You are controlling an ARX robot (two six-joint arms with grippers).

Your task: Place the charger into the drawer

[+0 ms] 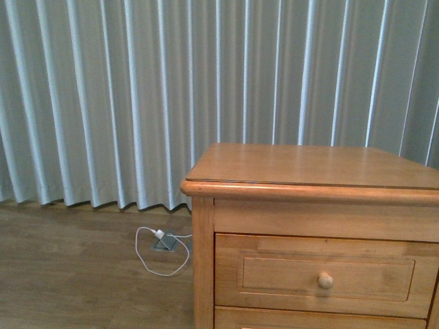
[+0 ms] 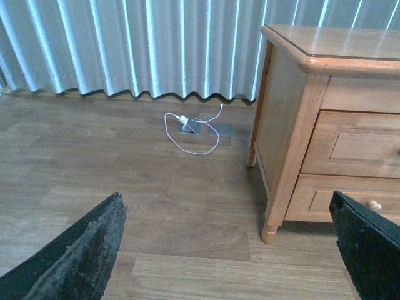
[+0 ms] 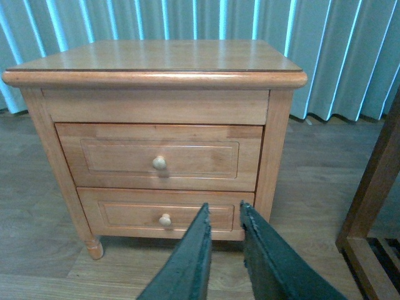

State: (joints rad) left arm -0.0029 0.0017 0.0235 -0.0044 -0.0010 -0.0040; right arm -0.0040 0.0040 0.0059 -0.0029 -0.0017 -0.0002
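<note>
The charger is out of view only in the right wrist view. A honey-brown nightstand (image 1: 309,164) holds two drawers with round pale knobs, both pushed in: the upper drawer (image 1: 274,274) (image 3: 112,156) (image 2: 356,144) and the lower drawer (image 3: 125,215) (image 2: 325,197). My right gripper (image 3: 224,205) is slightly open with nothing in it and hangs in front of the lower drawer, apart from it. Over the bare floor left of the nightstand, my left gripper (image 2: 225,200) is wide open and empty.
The charger's thin white looped cable (image 2: 187,148) with a small grey box (image 2: 189,127) lies on the wooden floor by the grey curtain (image 1: 137,103). A dark wooden furniture frame (image 3: 375,187) stands right of the nightstand.
</note>
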